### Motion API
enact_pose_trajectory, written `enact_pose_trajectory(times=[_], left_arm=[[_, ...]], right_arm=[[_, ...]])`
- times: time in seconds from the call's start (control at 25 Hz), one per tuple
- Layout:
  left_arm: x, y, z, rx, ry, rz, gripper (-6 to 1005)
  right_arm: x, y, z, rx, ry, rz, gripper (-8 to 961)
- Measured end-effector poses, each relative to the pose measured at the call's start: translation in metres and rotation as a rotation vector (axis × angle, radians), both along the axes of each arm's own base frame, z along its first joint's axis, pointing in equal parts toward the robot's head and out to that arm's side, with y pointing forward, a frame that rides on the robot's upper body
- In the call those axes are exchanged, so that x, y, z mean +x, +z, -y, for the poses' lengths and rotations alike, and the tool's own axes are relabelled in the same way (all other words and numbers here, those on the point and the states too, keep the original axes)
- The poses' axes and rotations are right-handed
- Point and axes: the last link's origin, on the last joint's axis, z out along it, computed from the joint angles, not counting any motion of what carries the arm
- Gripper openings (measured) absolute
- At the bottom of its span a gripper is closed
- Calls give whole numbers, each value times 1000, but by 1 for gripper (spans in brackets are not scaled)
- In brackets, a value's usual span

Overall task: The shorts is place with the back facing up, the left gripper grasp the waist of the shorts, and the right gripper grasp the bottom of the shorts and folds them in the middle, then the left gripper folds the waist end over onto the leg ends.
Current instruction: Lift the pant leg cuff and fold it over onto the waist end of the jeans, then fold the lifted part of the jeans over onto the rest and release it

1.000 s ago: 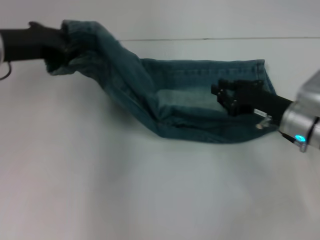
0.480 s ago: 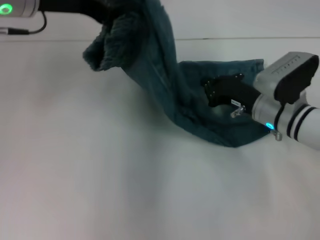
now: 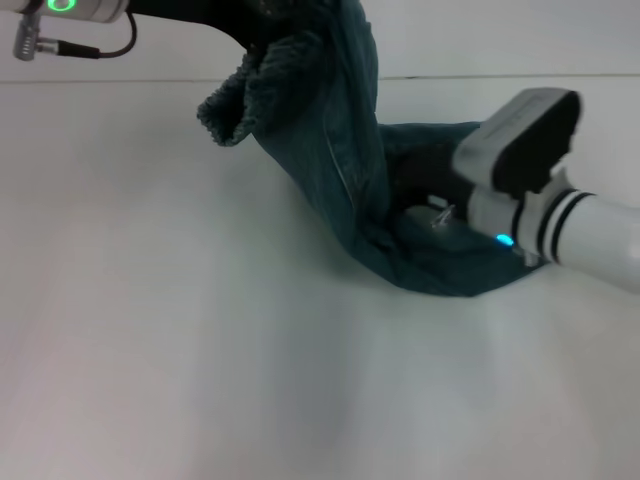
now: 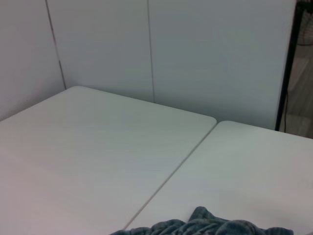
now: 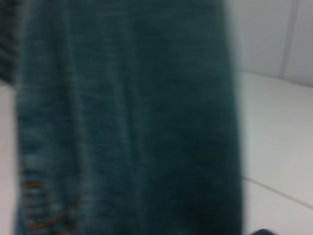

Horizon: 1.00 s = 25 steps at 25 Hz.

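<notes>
The denim shorts [image 3: 345, 170] are folded lengthwise and hang in a steep slope from the top of the head view down to the table. My left gripper [image 3: 262, 18] is shut on the waist of the shorts [image 3: 250, 95], whose gathered band droops in a loop below it. A bit of that band [image 4: 205, 226] shows in the left wrist view. My right gripper [image 3: 415, 175] is low over the lying part of the shorts, half hidden by the raised denim. The leg ends are hidden behind my right wrist. Denim [image 5: 122, 122] fills most of the right wrist view.
The white table [image 3: 200, 350] spreads out in front of and to the left of the shorts. A seam [image 4: 166, 178] runs between two table tops. A pale wall [image 4: 146, 49] stands behind the table's far edge.
My left gripper has lifted the waist high and carried it right, toward the legs. My right arm has swung left over the lying part, and its wrist now covers the leg ends.
</notes>
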Motion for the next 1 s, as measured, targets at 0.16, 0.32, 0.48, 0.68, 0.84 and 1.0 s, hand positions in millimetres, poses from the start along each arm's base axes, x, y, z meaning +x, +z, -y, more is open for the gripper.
enact_pose_trajectory(times=[0.16, 0.32, 0.48, 0.68, 0.84, 1.0], left_arm=[[8, 0, 3, 5, -24, -10, 130], [17, 2, 3, 4, -42, -10, 129], [29, -1, 3, -10, -73, -19, 128], [42, -17, 4, -42, -114, -76, 127], [43, -32, 5, -53, -126, -152, 127], [44, -44, 7, -65, -143, -194, 126]], right_arm=[[-9, -13, 4, -63, 39, 49, -2], [-15, -23, 10, -119, 70, 70, -2], [-26, -32, 15, -168, 112, 77, -1], [-37, -37, 18, -191, 144, 53, -1], [-26, -25, 22, -157, 123, -32, 0], [17, 9, 39, -60, 77, -158, 0]])
